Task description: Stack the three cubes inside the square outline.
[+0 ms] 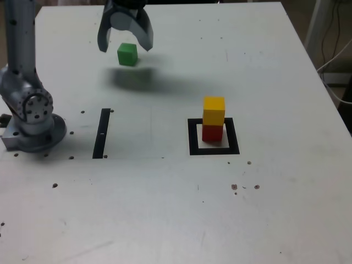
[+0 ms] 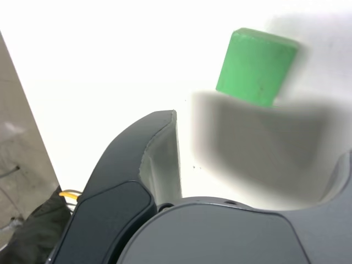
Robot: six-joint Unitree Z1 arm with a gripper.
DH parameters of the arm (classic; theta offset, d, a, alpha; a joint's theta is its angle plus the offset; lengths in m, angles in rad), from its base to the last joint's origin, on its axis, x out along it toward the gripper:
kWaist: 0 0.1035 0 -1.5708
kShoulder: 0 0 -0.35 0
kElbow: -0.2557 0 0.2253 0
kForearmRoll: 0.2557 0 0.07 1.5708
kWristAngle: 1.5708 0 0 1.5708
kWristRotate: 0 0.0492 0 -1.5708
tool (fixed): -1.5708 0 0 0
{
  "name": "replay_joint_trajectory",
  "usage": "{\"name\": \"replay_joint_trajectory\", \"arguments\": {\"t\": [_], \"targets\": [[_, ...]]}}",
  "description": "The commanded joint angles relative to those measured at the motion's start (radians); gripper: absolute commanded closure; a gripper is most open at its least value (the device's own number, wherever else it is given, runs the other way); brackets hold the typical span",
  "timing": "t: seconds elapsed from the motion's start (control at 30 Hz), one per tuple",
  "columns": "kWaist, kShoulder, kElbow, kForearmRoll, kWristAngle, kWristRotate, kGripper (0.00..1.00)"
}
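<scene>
Since the yellow cube (image 1: 214, 110) already sits on the red cube (image 1: 212, 133) inside the black square outline (image 1: 193, 148), you're on the last block: fetching the green cube (image 1: 127, 54). It lies alone on the bench (image 1: 275, 203), near the far edge, toward the exterior view's left.

Your tool (image 1: 125, 44) is spread wide, nothing in it. Wrist view has the green cube out past the fingertips, not between them, and turned relative to the jaws. So next: shift toward the cube, twist the wrist to square up with two opposite faces, then drop straight down and close. I'd centre it first; come down off-line and a finger could land on top or shove it away.

Pose: the arm (image 1: 22, 44) stands at the exterior view's left, its upper part out of frame, tool reaching back in at the top edge with fingers angled down. It's above the bench, casting a soft shadow (image 1: 135, 78) beside the cube. Can't tell exact clearance. After the grasp, lift well clear of the yellow cube.
</scene>
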Motion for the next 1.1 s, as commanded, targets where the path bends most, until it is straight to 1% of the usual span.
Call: {"name": "replay_joint_trajectory", "arguments": {"t": [0.0, 0.17, 0.5, 0.63, 0.77, 0.9, 0.97, 1.07], "targets": [[0.016, 0.021, -0.013, -0.016, -0.002, 0.026, 0.01], [0.047, 0.058, -0.023, -0.039, -0.006, 0.046, 0.01], [0.092, 0.132, -0.029, -0.094, -0.006, 0.048, 0.03], [0.099, 0.157, -0.048, -0.095, -0.020, 0.047, 0.05], [0.112, 0.174, -0.070, -0.084, -0.052, 0.046, 0.10], [0.125, 0.186, -0.083, -0.080, -0.070, 0.046, 0.17], [0.130, 0.189, -0.087, -0.079, -0.074, 0.045, 0.23], [0.132, 0.189, -0.092, -0.076, -0.076, 0.039, 0.34]]}}
